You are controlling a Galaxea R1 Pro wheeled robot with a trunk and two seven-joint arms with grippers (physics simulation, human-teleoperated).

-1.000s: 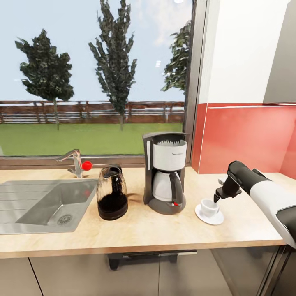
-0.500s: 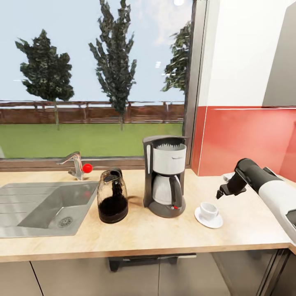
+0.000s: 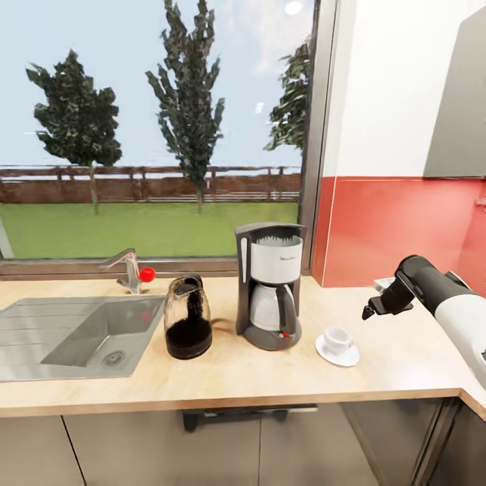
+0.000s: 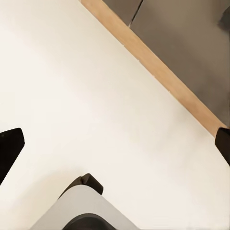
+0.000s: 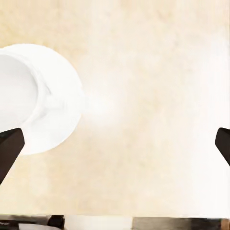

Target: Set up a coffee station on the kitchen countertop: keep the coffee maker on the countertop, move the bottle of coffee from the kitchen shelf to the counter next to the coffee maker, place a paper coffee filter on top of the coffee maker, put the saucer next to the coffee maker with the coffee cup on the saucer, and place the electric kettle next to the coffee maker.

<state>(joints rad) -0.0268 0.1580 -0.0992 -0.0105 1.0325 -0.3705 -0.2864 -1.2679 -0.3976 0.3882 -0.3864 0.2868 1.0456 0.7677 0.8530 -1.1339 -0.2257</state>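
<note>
1. Electric kettle: stood mid-bench, beside coffee maker; placed.
2. Coffee cup on saucer: right of maker; placed.
3. Right gripper: fingers wide, empty, above bench.
4. Bottle, filter: judged outstanding.

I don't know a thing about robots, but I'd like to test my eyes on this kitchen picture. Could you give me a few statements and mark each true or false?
1. The coffee cup sits on the saucer. True.
2. The right pincer is gripping the cup. False: it hangs open above the countertop, apart from the cup.
3. The electric kettle stands between the sink and the coffee maker. True.
4. The saucer lies between the kettle and the coffee maker. False: it lies on the coffee maker's other side, toward the red wall.
5. The tap has a red knob. True.
</note>
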